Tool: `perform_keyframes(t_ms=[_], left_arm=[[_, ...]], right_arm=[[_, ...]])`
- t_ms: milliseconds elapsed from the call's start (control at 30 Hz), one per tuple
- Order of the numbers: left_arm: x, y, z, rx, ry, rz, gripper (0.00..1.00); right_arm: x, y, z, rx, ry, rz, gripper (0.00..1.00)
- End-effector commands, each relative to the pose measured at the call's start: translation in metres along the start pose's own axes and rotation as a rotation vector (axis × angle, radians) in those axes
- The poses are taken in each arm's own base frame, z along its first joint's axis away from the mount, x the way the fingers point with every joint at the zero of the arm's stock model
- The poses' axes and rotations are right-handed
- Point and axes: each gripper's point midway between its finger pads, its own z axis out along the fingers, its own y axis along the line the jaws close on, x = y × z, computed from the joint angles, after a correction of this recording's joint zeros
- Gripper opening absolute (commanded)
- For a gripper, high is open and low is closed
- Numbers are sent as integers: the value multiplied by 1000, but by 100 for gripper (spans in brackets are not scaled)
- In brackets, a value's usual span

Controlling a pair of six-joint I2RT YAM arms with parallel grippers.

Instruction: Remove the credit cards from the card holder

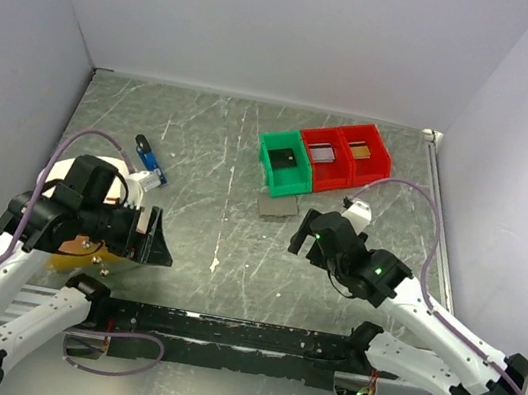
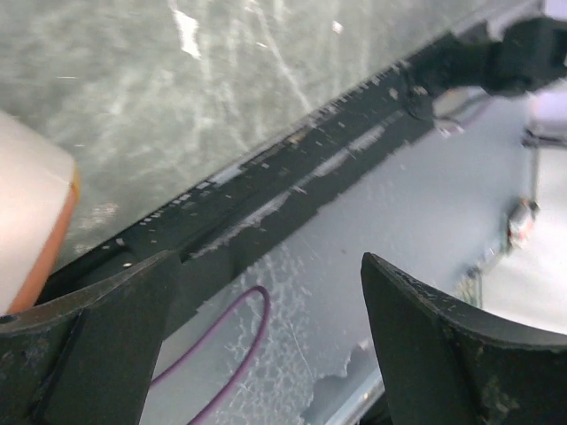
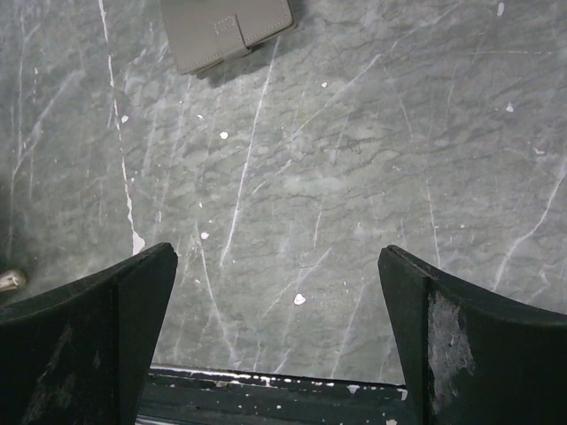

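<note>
Approach step: right gripper [image 3: 275,257] spread and empty, holder [image 1: 278,206] folded shut on the table [image 1: 201,147].
Holder lies flat just in front of the green tray [image 1: 284,160], near the right gripper and ahead of its fingers. Left gripper [image 2: 266,261] is also spread and empty, well apart, over the rail [image 2: 266,195]. Judged next: reach the holder, pin it, open the fold; probably both arms.
</note>
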Motion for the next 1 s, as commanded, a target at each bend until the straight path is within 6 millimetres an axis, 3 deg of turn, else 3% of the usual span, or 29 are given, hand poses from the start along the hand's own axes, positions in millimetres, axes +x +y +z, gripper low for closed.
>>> perform_keyframes(t_ms=[0, 133, 267, 500, 800, 967], left_arm=[[-37, 33, -8, -237, -164, -62, 95], [-72, 54, -1, -353, -262, -133, 95], [-94, 80, 9, -468, -306, -163, 95], [-135, 106, 11, -596, -387, -154, 95], [-187, 159, 6, -655, -430, -192, 95], [-204, 169, 13, -618, -429, -187, 95]], right_arm=[[1, 4, 5, -11, -2, 2, 100], [3, 1, 5, -4, 0, -9, 100], [3, -4, 3, 10, -1, -17, 100], [7, -17, -3, 27, -4, -15, 100], [10, -25, -7, 36, 6, -25, 100], [16, -29, -7, 39, 22, -32, 100]])
